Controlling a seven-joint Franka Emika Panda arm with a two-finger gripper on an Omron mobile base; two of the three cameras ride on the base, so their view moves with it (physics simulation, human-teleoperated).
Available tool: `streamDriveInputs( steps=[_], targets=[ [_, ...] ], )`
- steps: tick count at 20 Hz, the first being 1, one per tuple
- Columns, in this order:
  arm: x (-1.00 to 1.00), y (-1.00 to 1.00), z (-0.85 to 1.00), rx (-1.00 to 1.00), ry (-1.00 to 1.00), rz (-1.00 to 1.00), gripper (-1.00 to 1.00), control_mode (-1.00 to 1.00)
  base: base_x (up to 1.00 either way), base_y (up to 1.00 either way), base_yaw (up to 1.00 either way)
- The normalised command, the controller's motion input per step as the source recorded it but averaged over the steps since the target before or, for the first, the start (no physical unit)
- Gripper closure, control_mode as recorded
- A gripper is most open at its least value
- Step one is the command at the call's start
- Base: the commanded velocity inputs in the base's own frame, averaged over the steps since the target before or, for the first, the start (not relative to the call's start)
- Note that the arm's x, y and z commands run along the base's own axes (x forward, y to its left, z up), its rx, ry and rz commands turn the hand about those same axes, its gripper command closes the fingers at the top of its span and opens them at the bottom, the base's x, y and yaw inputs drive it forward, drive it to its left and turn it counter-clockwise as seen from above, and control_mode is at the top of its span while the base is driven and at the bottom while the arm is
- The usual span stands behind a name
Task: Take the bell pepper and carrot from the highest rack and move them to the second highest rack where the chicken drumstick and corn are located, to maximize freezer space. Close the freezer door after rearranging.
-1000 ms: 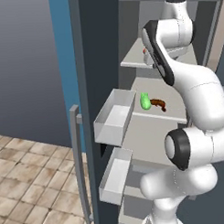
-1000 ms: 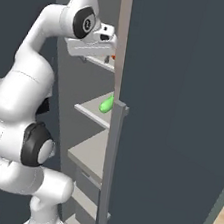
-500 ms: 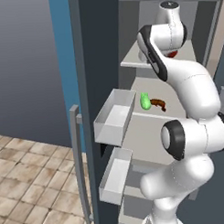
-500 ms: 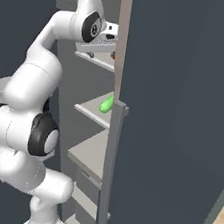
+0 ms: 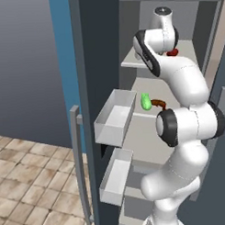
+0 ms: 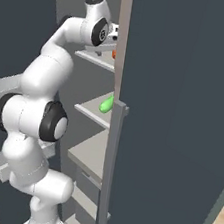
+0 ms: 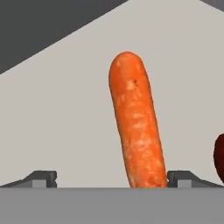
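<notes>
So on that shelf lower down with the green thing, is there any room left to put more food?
Looks so. The pale grey second shelf is bare behind the green corn and the brown chicken drumstick, toward the back of the freezer. The two sit close together; behind the white arm I cannot tell.

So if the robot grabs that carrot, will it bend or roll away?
The carrot looks thick and solid, so probably stiff, not bendy. It is round and lies flat on the smooth shelf, so a nudge could roll it. The open gripper may need a centred squeeze.
</notes>
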Motion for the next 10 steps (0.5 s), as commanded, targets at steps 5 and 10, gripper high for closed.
streamDriveInputs(
  steps=[5,10],
  targets=[
    [0.57,-0.23,0.0,0.0,0.0,0.0,-1.0,-1.0,0.0,0.0,0.0],
    [0.39,-0.21,0.0,0.0,0.0,0.0,-1.0,-1.0,0.0,0.0,0.0]
  ],
)
